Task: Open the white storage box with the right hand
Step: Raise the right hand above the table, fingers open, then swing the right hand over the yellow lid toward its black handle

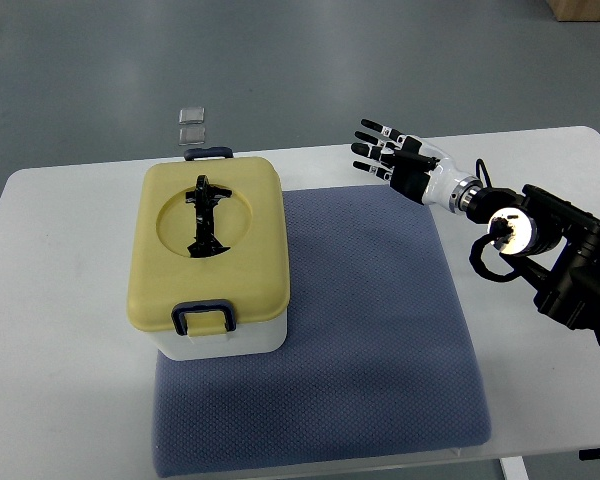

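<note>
1 storage box, 1 mat, 1 table, 1 right hand.

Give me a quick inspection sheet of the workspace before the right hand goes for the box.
Surface: white table with a blue-grey mat on it.
Job's things: white storage box on the mat's left part, yellow lid on, black handle folded in the lid's recess, dark latches at the near and far ends.
Clutter: two small clear pieces on the floor beyond the table.
Hands: right hand open, fingers spread, above the table's far edge, clear of the box; left not in view.
Cables: black cable loop at the right forearm.
Surroundings: grey floor.
</note>
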